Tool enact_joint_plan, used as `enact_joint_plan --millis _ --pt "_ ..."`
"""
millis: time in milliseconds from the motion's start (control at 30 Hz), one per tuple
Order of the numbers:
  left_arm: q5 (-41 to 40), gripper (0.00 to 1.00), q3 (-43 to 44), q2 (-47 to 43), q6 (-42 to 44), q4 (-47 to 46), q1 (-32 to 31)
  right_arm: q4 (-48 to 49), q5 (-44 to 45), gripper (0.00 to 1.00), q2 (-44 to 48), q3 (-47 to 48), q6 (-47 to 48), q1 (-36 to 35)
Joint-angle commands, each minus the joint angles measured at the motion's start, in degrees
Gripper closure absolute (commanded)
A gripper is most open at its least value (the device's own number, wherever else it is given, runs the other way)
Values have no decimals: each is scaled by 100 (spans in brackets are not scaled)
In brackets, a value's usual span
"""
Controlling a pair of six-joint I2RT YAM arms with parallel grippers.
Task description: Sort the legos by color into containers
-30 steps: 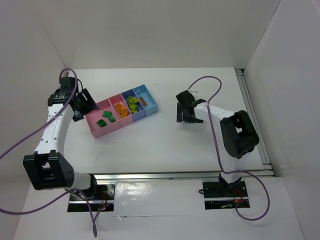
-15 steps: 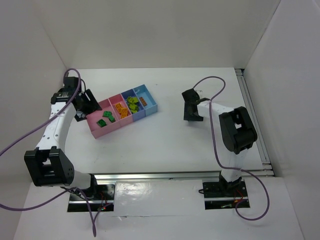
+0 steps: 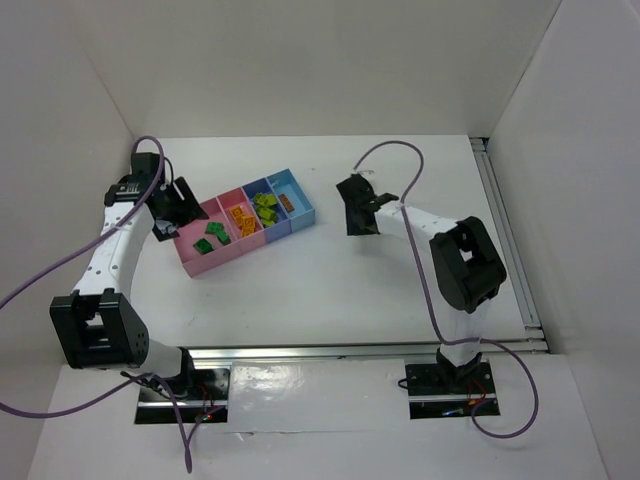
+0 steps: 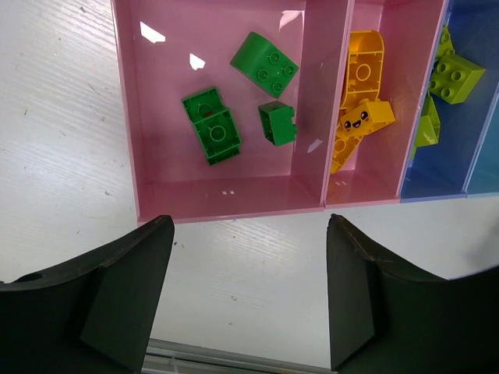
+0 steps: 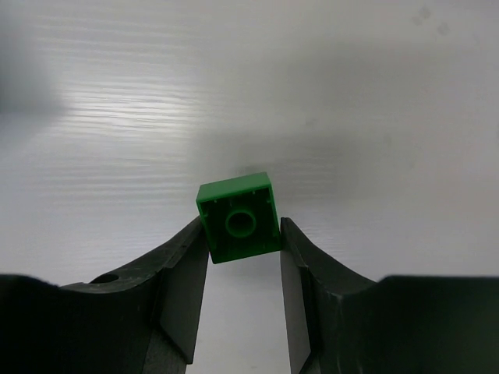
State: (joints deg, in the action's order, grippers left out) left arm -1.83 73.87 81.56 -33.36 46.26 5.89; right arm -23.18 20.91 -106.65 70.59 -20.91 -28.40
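My right tool (image 5: 243, 234) is clamped on a dark green brick (image 5: 238, 216), one finger against each side, over the white table (image 5: 117, 117) and well apart from the containers (image 3: 245, 220). My left tool (image 4: 248, 230) stands wide, with nothing between its fingers, just short of the first pink bin (image 4: 125, 117). Three dark green legos (image 4: 212, 127) lie in that bin. The next pink bin (image 4: 394, 164) holds orange ones (image 4: 362, 121), and the blue bin (image 4: 460, 148) beyond holds lime ones (image 4: 454, 75).
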Motion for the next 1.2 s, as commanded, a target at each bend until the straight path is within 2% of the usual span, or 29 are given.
enact_joint_plan --millis 0,167,267,367,400,533,700,833,867,900,933,967,1000,1100,1167 --pt "-19 19 286 -44 -118 -82 -27 33 -59 70 391 911 236 -683" --pt "-143 19 610 79 -381 304 122 321 -402 70 136 1615 464 -1570" --pt "-195 19 901 255 -583 638 228 876 -1035 70 5 1904 710 -1984" --pt "-397 19 1086 395 -715 927 281 956 -1281 70 -574 2475 895 -2318" --pt "-398 19 1138 396 -776 929 359 869 -1282 70 -759 2947 1000 -2449" --pt "-678 18 1200 449 -970 1078 544 728 -1352 70 -1533 3978 1361 -2635" --pt "-679 18 1253 449 -892 1140 781 384 -1976 69 -2553 5384 1686 -2635" --pt "-548 18 1253 449 -838 1140 852 402 -2178 67 -2896 5781 1765 -2697" --pt "-547 18 1253 449 -838 1140 852 402 -2248 62 -2966 5878 1765 -2697" --pt "-495 18 1201 449 -838 1140 905 350 -2318 50 -3132 6131 1765 -2697" --pt "-494 18 1200 449 -838 1140 905 349 -2319 50 -3238 6316 1765 -2697" --pt "-494 18 1200 449 -838 1140 905 97 -2319 39 -3335 6527 1765 -2758" --pt "-494 18 1148 449 -786 1140 905 -27 -2232 23 -3414 6721 1765 -2758" --pt "-494 18 1148 449 -786 1140 905 93 -2030 10 -3040 6619 1765 -2706" --pt "-494 18 1025 387 -838 1087 905 391 -1889 8 -2679 6030 1643 -2513"
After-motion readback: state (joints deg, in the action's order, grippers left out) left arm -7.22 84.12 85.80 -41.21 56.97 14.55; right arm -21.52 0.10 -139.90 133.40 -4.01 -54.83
